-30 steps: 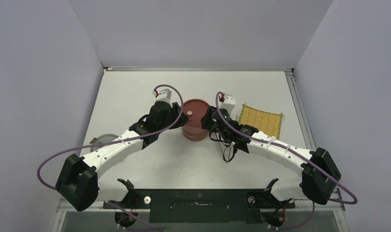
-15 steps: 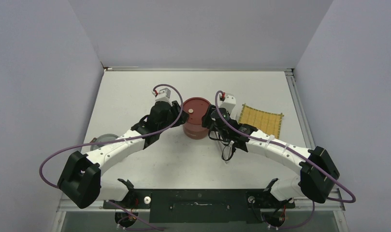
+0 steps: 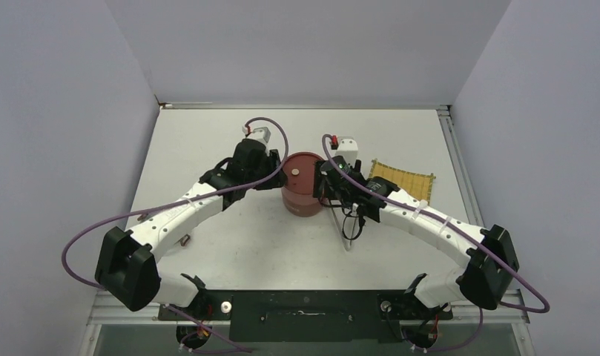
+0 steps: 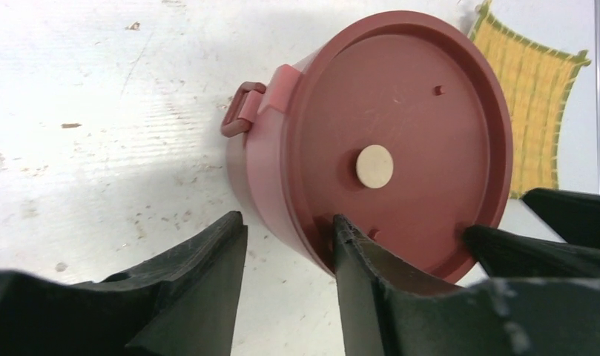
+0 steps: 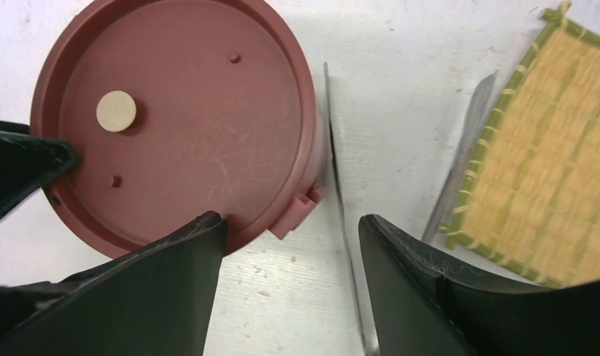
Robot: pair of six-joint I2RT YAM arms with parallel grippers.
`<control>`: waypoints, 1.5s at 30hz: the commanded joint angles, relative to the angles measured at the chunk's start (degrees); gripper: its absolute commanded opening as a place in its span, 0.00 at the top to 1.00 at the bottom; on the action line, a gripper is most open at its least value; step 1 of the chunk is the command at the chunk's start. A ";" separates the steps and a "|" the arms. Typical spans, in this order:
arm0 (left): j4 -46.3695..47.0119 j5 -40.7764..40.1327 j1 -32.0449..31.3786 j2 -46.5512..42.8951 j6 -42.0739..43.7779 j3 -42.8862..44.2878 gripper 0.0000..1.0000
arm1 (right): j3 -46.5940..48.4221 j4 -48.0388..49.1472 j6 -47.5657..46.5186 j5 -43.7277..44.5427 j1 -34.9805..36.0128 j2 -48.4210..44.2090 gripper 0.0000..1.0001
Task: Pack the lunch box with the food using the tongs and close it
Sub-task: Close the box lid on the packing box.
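Widening right gripper (image 5: 291, 220), raising left gripper (image 4: 288, 221) slightly since a second ago | holding both sets of jaws apart, gripping nothing, left straddling rim of closed lunch box (image 3: 302, 185) at frame centre | leaving tongs (image 5: 337, 185) lying just right of it | probably seating lid (image 5: 185, 141): pressing evenly, avoiding tipping.

The work surface was a white table (image 3: 200, 141), scuffed and flecked with dark marks at close range. Plain, windowless lilac-grey walls enclosed it: back wall (image 3: 304, 52), left wall (image 3: 59, 133) and right wall (image 3: 541, 111). A metal rail (image 3: 304, 106) ran along the far edge. Lighting was even, with soft shadows.
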 commanded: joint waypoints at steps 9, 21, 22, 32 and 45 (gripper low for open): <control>-15.88 14.07 8.56 -0.04 13.98 10.55 0.46 | 4.33 0.40 -12.68 -14.34 -10.49 -2.59 0.33; -10.17 22.01 9.25 2.28 15.10 9.07 0.50 | 6.24 6.55 -13.55 -26.12 -14.74 4.44 0.47; -9.96 22.08 9.25 2.42 15.10 8.84 0.51 | 6.13 6.77 -13.63 -26.35 -14.76 4.82 0.48; -8.12 21.86 9.68 2.78 14.54 5.98 0.54 | 5.84 7.73 -12.85 -25.34 -14.74 7.29 0.66; -11.20 17.07 9.69 4.72 15.29 5.16 0.63 | 6.48 6.57 -12.95 -20.85 -13.53 7.32 0.94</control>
